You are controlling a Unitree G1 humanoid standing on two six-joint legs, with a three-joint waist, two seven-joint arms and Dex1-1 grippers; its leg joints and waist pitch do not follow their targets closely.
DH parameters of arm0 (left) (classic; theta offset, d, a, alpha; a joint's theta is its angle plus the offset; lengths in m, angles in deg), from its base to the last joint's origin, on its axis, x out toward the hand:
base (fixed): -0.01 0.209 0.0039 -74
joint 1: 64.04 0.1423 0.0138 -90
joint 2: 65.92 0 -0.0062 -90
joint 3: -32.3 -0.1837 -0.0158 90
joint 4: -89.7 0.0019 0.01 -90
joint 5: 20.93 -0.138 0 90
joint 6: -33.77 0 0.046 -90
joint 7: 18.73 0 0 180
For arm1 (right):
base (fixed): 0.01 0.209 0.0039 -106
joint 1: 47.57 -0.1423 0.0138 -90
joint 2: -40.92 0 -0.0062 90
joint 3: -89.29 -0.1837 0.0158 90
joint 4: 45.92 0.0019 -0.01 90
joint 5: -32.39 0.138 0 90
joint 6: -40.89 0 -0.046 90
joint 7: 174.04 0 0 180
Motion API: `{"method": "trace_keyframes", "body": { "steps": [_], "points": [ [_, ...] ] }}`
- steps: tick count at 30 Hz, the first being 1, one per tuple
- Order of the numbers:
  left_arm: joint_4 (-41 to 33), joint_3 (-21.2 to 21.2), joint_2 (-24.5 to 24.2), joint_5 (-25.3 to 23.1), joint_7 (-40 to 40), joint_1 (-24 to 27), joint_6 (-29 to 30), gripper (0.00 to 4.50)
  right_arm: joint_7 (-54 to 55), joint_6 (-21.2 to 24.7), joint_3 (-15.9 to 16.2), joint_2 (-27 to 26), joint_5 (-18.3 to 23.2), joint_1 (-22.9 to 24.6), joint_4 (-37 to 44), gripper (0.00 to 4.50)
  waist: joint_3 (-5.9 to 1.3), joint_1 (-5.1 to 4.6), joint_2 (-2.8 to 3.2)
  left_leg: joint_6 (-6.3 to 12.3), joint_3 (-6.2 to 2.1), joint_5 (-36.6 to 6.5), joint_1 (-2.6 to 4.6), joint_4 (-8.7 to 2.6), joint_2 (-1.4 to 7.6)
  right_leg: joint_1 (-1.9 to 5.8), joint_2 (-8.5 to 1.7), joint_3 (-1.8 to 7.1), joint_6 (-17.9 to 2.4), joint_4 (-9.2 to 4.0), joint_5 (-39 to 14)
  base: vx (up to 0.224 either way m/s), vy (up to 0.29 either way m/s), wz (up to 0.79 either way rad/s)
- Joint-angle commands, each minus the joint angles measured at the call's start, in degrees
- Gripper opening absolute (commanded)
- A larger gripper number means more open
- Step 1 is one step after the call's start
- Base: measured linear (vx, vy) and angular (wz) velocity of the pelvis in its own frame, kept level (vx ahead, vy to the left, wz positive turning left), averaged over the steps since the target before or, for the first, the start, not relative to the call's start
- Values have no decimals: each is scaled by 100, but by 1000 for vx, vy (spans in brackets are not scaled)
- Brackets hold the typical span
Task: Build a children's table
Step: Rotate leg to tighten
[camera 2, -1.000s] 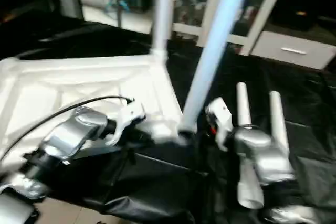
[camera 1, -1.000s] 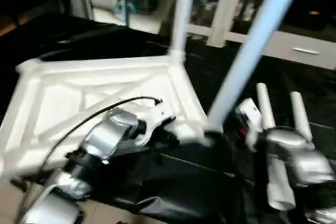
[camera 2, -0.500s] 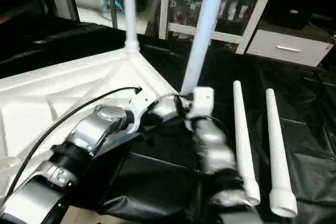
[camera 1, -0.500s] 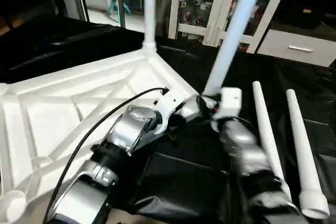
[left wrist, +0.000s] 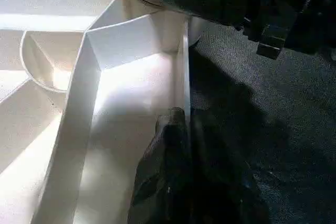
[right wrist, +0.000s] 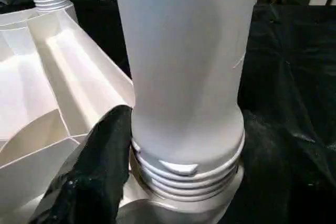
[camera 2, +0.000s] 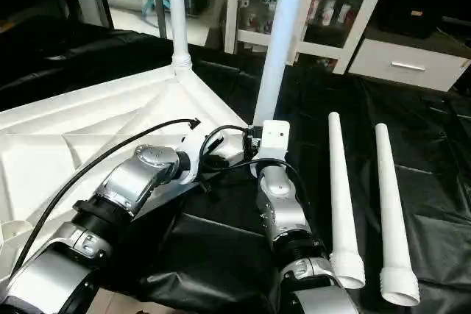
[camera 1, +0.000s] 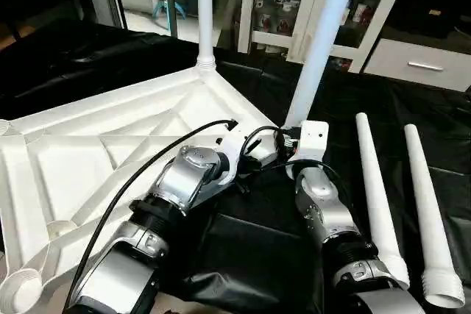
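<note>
Black-covered work table [camera 1: 412, 101]; white glass-door cabinet [camera 1: 283, 1] behind; left tool [left wrist: 181, 129] clenched on tabletop rim [left wrist: 185, 72]; right tool [right wrist: 181, 145] grasping leg [right wrist: 184, 51].

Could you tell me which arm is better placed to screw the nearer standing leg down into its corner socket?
The right. The right gripper already sits around the threaded base of the nearer leg, a black finger beside it. The left gripper is shut on the table top's edge wall, steadying it.
</note>
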Motion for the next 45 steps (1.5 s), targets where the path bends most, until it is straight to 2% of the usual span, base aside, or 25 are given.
{"method": "trace_keyframes", "body": {
  "steps": [1, 2, 3, 5, 7, 8, 9, 10, 11, 12, 13, 15, 17, 20, 21, 22, 23, 29, 32, 37, 42, 43, 45],
  "points": [
    [-88, -23, -34, 135, 316, 109, -124, 0, -66, 65, -112, 419, -148, 95, 397, 352, -341, -1, 5, 143, -55, -729, -36, -444, 228, 281, -457, 272, -958, -391, -958, 0, 0, 0],
    [-96, -30, -41, 135, 332, 113, -123, 0, -76, 78, -110, 451, -155, 104, 431, 366, -354, 20, -7, 175, -52, -558, -41, -429, 223, 305, -447, 272, -979, -359, -691, 0, 0, 0],
    [-137, -61, -73, 146, 420, 134, -109, 0, -197, 138, -158, 585, -98, 174, 644, 379, -355, 33, -8, 210, -37, -513, -22, -418, 221, 286, -442, 275, -1015, -354, -565, 0, 0, 0],
    [-214, -121, -130, 170, 592, 176, -120, 0, -611, 343, -224, 801, 101, 284, 945, 391, -372, 65, -6, 399, -31, -260, -48, -392, 212, 320, -433, 277, -1145, -292, -63, 0, 0, 0],
    [-264, -154, -166, 187, 697, 203, -112, 0, -998, 549, -254, 954, 290, 350, 1108, 399, -390, 85, -11, 544, -35, -116, -57, -373, 228, 333, -436, 269, -1257, -261, 230, 0, 0, 0],
    [-334, -214, -228, 212, 876, 244, -111, 0, -1629, 795, -203, 1284, 435, 450, 1298, 423, -392, 91, 15, 616, -32, -57, -74, -357, 220, 332, -436, 265, -1309, -264, 301, 0, 0, 0],
    [-349, -226, -242, 217, 918, 252, -96, 0, -1778, 831, -178, 1381, 439, 475, 1336, 431, -399, 96, -7, 653, -30, -39, -73, -346, 224, 349, -436, 263, -1343, -253, 354, 0, 0, 0],
    [-373, -266, -276, 212, 1000, 269, -101, 0, -2332, 1013, -70, 1592, 551, 554, 1449, 431, -385, 116, 19, 728, -20, -76, -65, -340, 228, 327, -436, 267, -1419, -266, 340, 0, 0, 0],
    [-396, -301, -304, 214, 1085, 285, -122, 0, -2747, 1159, 21, 1746, 648, 633, 1570, 440, -372, 127, 15, 740, -25, -134, -82, -347, 242, 338, -453, 269, -1449, -281, 196, 0, 0, 0],
    [-426, -340, -335, 222, 1191, 305, -137, 0, -3263, 1334, 131, 1936, 773, 737, 1726, 445, -361, 123, 3, 755, -21, -219, -85, -352, 234, 344, -434, 260, -1439, -308, 58, 0, 0, 0],
    [-490, -399, -383, 239, 1349, 335, -108, 0, -4129, 1521, 361, 2289, 947, 957, 2012, 445, -351, 150, 16, 762, -27, -352, -79, -352, 246, 364, -441, 260, -1406, -339, -164, 0, 0, 0],
    [-568, -470, -442, 261, 1534, 369, -90, 0, -4794, 1575, 584, 2609, 1007, 1165, 2240, 445, -335, 165, 21, 733, -40, -530, -90, -367, 276, 361, -468, 258, -1356, -377, -534, 0, 0, 0],
    [-761, -644, -597, 302, 1929, 445, -38, 0, -5581, 1777, 784, 3008, 1171, 1429, 2510, 445, -334, 151, -6, 672, -55, -596, -115, -375, 272, 368, -475, 253, -1316, -408, -824, 0, 0, 0],
    [-879, -722, -684, 306, 2109, 493, -11, 0, -5838, 1828, 806, 3155, 1197, 1499, 2553, 445, -330, 117, -10, 560, -65, -714, -92, -387, 283, 327, -483, 242, -1249, -449, -1255, 0, 0, 0],
    [-971, -778, -758, 303, 2234, 529, 28, 0, -6046, 1872, 794, 3262, 1235, 1531, 2558, 445, -329, 118, -28, 553, -61, -736, -83, -385, 283, 323, -477, 241, -1236, -453, -1310, 0, 0, 0],
    [-1017, -810, -803, 302, 2302, 546, 60, 0, -6121, 1857, 777, 3307, 1239, 1533, 2543, 445, -323, 125, -17, 554, -59, -751, -68, -387, 297, 302, -486, 251, -1243, -462, -1376, 0, 0, 0],
    [-1082, -846, -859, 304, 2388, 569, 103, 0, -6236, 1873, 777, 3372, 1270, 1545, 2583, 445, -329, 130, -3, 546, -60, -716, -68, -385, 304, 299, -491, 251, -1271, -450, -1324, 0, 0, 0],
    [-1325, -974, -1070, 345, 2638, 663, 245, 0, -6604, 1976, 757, 3529, 1441, 1566, 2839, 445, -356, 193, -14, 687, -53, -323, -81, -351, 298, 318, -479, 248, -1449, -352, -587, 0, 0, 0],
    [-1390, -1012, -1124, 347, 2706, 687, 288, 0, -6729, 1982, 789, 3573, 1406, 1570, 2880, 445, -350, 195, -13, 684, -55, -381, -85, -355, 293, 320, -482, 241, -1433, -371, -712, 0, 0, 0],
    [-1449, -1015, -1160, 320, 2750, 701, 328, 0, -6810, 1901, 889, 3577, 1229, 1536, 2817, 445, -341, 185, -10, 566, -59, -501, -80, -368, 293, 313, -484, 239, -1344, -402, -1014, 0, 0, 0],
    [-1492, -1019, -1180, 324, 2753, 711, 358, 0, -6784, 1958, 881, 3513, 1228, 1472, 2778, 445, -355, 185, -10, 558, -60, -433, -78, -360, 289, 320, -480, 240, -1346, -385, -892, 0, 0, 0],
    [-1500, -1020, -1182, 323, 2751, 711, 363, 0, -6780, 1971, 870, 3491, 1231, 1454, 2756, 428, -356, 185, -11, 567, -60, -414, -80, -358, 286, 323, -478, 238, -1355, -381, -852, 0, 0, 0],
    [-1510, -1019, -1180, 320, 2748, 713, 372, 0, -6789, 1964, 864, 3467, 1219, 1437, 2721, 428, -359, 183, -7, 577, -60, -403, -81, -356, 286, 323, -482, 237, -1371, -379, -833, 0, 0, 0]
  ]
}}
